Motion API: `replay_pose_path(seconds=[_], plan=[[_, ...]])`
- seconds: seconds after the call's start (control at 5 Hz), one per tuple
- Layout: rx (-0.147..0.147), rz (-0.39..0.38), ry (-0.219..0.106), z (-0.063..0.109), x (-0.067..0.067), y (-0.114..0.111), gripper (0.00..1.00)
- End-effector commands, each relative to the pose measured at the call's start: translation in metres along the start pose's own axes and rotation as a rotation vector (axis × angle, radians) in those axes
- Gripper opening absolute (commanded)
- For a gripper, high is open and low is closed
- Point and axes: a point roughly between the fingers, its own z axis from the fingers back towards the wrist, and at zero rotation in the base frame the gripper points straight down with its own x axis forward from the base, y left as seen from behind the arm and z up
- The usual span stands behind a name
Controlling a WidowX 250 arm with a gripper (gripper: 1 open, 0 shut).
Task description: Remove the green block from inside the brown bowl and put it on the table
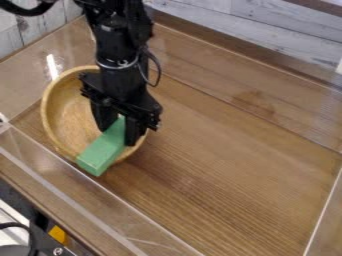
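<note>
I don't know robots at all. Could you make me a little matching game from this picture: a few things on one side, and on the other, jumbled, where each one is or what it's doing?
Things:
1. green block
2. brown bowl
3. gripper
4. table

States:
A. wood-grain surface under everything
B. shut on the bright bar
C. tipped up on its side
D. held slanting over the bowl's near rim

Pairs: 1-D, 2-C, 3-B, 4-A
</note>
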Motion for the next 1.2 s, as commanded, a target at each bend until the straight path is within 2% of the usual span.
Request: replay_pose_path(seconds=[0.0,1.0], plan=[[-0.001,-0.017,-0.024,0.0004,0.0057,-0.0024,0.00],[-0.026,-0.061,-0.028,-0.0075,0.0090,-0.0049,0.00]])
